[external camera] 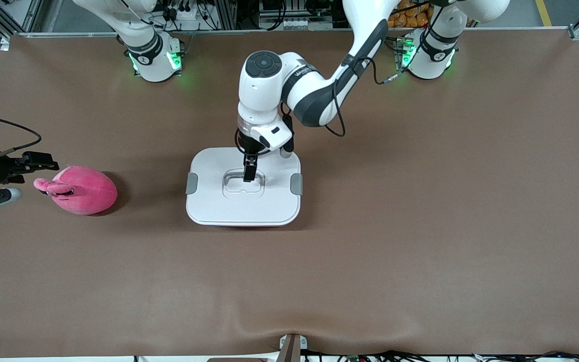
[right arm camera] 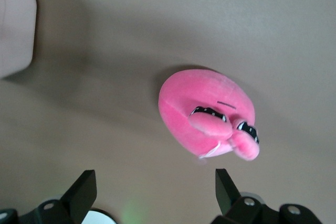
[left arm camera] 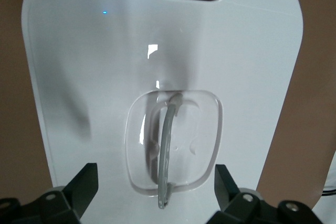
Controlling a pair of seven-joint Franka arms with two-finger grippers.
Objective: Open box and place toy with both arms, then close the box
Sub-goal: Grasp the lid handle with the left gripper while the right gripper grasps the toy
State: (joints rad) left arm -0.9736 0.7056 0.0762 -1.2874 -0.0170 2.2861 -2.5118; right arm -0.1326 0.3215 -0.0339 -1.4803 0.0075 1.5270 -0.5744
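Box (external camera: pixel 243 198) lidded, left hand (external camera: pixel 249 173) open over its handle (left arm camera: pixel 167 150), right hand (right arm camera: pixel 152 192) open beside toy (external camera: pixel 82 190)

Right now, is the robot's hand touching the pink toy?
Apart. In the right wrist view, bare table shows between the open right gripper and the toy.

The box lid (external camera: pixel 264 201) is smooth, glossy white plastic with a clear handle (left arm camera: pixel 167 156) and grey clips (external camera: pixel 296 184). The toy (external camera: pixel 84 190) is soft pink plush. The tabletop (external camera: pixel 420 226) looks matt brown.
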